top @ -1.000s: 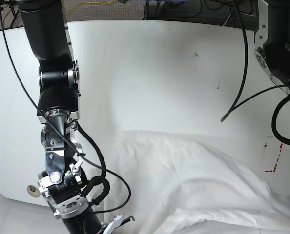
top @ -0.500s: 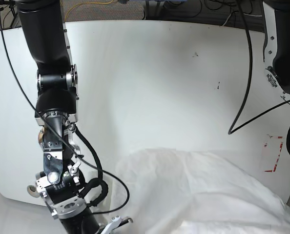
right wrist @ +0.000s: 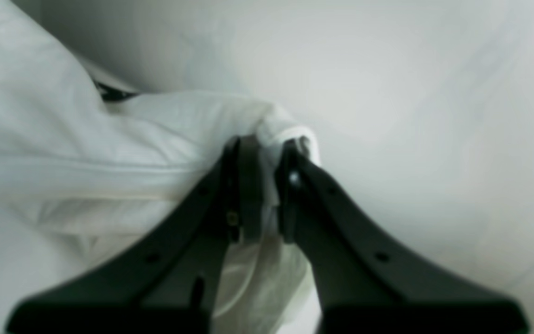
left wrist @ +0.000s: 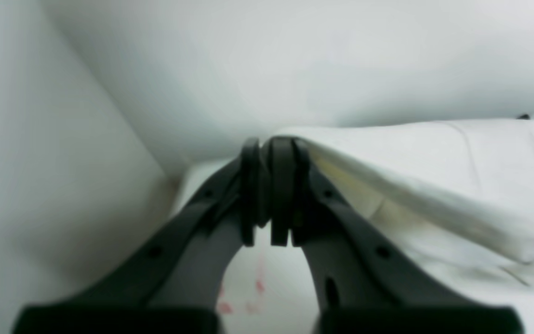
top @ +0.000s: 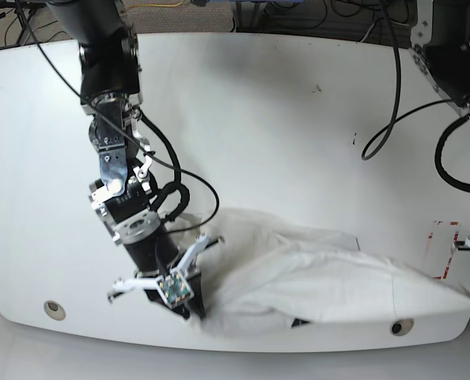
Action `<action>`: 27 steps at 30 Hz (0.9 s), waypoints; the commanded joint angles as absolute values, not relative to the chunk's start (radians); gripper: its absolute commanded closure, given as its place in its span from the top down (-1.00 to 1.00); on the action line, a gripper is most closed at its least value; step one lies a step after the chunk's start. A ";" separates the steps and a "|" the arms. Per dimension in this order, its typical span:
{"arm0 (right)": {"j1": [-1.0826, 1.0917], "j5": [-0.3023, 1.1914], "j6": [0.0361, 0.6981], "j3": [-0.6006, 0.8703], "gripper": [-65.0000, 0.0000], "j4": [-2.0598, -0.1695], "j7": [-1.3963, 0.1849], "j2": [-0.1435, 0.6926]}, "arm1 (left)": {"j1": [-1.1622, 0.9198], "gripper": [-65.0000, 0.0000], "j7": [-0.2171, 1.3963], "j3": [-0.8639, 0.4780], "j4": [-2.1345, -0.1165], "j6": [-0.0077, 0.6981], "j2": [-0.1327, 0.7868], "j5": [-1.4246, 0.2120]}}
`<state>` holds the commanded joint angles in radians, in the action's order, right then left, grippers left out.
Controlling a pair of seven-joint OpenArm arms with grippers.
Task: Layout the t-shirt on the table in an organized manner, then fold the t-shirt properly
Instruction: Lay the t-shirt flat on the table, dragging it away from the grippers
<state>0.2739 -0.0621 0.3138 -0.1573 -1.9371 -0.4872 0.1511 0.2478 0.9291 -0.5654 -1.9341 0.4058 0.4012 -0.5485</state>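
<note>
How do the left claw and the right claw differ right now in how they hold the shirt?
The left claw pinches a thin flat edge of the t-shirt; the right claw grips a thicker bunched wad. In the base view the right claw shows at the shirt's left corner, while the left claw sits at the frame's right edge, barely visible. Both are shut on cloth, stretching it across the table.

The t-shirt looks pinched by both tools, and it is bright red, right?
Not quite. The t-shirt is white, not red, as the base view shows. The rest holds: the left tool and the right tool are each shut on a bunch of its cloth, seen in the two wrist views.
</note>
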 joint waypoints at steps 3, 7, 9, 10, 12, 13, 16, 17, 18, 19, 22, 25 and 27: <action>0.180 -0.062 0.314 -0.157 -1.00 -1.963 -0.486 0.151 | 0.143 -1.00 0.929 -0.601 -1.934 0.406 0.400 -0.595; 0.076 -0.062 0.311 -0.157 -1.00 -1.983 -0.486 0.151 | 0.018 -1.00 0.929 -0.631 -1.934 0.406 0.400 -0.639; 0.024 -0.062 0.308 -0.157 -1.00 -1.994 -0.486 0.150 | -0.045 -1.00 0.929 -0.644 -1.934 0.406 0.400 -0.653; -0.007 -0.062 0.308 -0.157 -1.00 -1.997 -0.486 0.150 | -0.082 -1.00 0.929 -0.651 -1.934 0.406 0.400 -0.661; -0.048 -0.061 0.308 -0.157 -1.00 -1.997 -0.486 0.150 | -0.136 -1.00 0.929 -0.665 -1.934 0.406 0.400 -0.673; -0.064 -0.061 0.308 -0.157 -1.00 -1.997 -0.486 0.150 | -0.156 -1.00 0.929 -0.670 -1.934 0.406 0.400 -0.677; -0.122 -0.061 0.308 -0.157 -1.00 -2.003 -0.486 0.150 | -0.229 -1.00 0.929 -0.694 -1.934 0.407 0.400 -0.700; -0.147 -0.061 0.308 -0.157 -1.00 -2.006 -0.486 0.150 | -0.252 -1.00 0.929 -0.707 -1.934 0.409 0.400 -0.710; -0.162 -0.061 0.308 -0.157 -1.00 -2.011 -0.486 0.150 | -0.269 -1.00 0.929 -0.716 -1.934 0.410 0.400 -0.711; -0.177 -0.059 0.308 -0.157 -1.00 -2.012 -0.486 0.150 | -0.286 -1.00 0.929 -0.722 -1.934 0.417 0.400 -0.711; -0.236 -0.059 0.308 -0.157 -1.00 -2.018 -0.486 0.150 | -0.341 -1.00 0.929 -0.754 -1.934 0.458 0.400 -0.697; -0.280 -0.056 0.306 -0.159 -1.00 -2.018 -0.486 0.148 | -0.378 -1.00 0.929 -0.782 -1.934 0.498 0.400 -0.676; -0.309 -0.054 0.306 -0.159 -1.00 -2.018 -0.486 0.148 | -0.395 -1.00 0.929 -0.796 -1.934 0.518 0.400 -0.659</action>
<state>-0.3092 -0.0545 0.3061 -0.1588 -2.0184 -0.4856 0.1481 -0.3951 0.9291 -0.7956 -1.9341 0.5178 0.3997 -0.6590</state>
